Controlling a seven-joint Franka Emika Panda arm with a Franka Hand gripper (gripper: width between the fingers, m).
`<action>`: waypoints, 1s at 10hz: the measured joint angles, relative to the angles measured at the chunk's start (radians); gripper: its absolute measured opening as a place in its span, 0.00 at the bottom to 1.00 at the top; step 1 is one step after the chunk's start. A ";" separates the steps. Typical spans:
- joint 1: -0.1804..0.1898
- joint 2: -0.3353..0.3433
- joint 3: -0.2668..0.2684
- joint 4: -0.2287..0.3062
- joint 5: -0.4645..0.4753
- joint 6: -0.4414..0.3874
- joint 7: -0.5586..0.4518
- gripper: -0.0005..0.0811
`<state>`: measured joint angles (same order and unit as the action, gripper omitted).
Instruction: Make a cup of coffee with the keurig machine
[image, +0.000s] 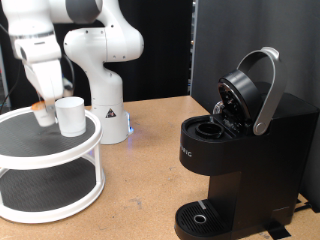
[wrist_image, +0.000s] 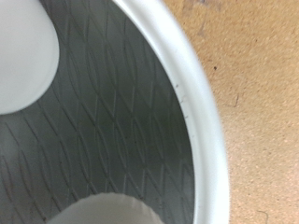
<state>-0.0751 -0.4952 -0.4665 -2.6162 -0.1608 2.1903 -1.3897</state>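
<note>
The white cup (image: 71, 115) stands upright on the top tier of a round white two-tier stand (image: 60, 150) at the exterior view's left. My gripper (image: 45, 113) holds a small white pod just above that tier, just left of the cup and close to it; a small orange patch (image: 38, 101) shows beside the fingers. The black keurig machine (image: 245, 160) stands at the right with its silver-trimmed lid (image: 250, 90) raised and the pod chamber (image: 213, 128) open. The wrist view shows the stand's dark mesh mat (wrist_image: 121, 121), its white rim (wrist_image: 201, 112) and blurred white shapes (wrist_image: 23, 51) I cannot identify.
The white robot base (image: 105, 100) stands behind the stand. The wooden table (image: 150, 170) lies between stand and machine. A dark panel (image: 250, 40) backs the machine. The round drip base (image: 205, 215) sits at the machine's foot.
</note>
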 joint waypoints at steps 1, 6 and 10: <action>0.002 -0.015 0.009 0.025 0.000 -0.041 -0.005 0.54; 0.029 -0.035 0.016 0.010 0.167 0.002 0.047 0.54; 0.098 -0.065 0.085 0.035 0.361 0.005 0.222 0.54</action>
<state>0.0229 -0.5606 -0.3811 -2.5809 0.1998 2.1956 -1.1679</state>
